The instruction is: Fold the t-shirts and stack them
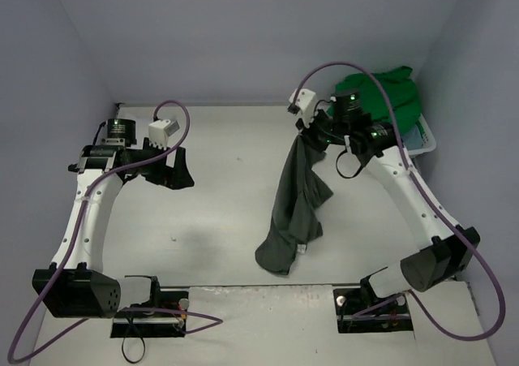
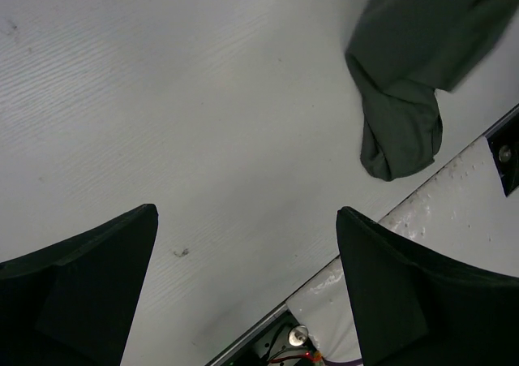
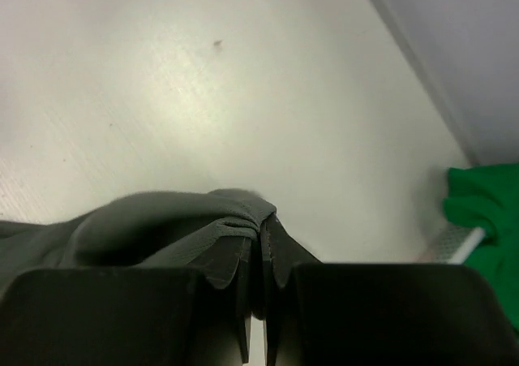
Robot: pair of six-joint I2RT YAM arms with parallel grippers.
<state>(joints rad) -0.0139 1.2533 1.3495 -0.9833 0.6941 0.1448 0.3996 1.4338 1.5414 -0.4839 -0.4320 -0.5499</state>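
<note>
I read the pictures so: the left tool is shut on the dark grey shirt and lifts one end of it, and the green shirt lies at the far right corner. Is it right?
One thing is wrong: the right tool, not the left, is shut on the dark grey shirt, as the right wrist view shows. The rest stands, green shirt included.

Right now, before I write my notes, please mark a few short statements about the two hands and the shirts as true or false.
1. The right hand is shut on the dark grey-olive cloth shirt. True.
2. The left hand also holds a shirt. False: it is open and empty.
3. The bright green cloth shirt lies spread flat in the middle of the table. False: it is heaped at the far right corner, on the white plastic basket.
4. The grey-olive shirt's lower end reaches the table. True.
</note>
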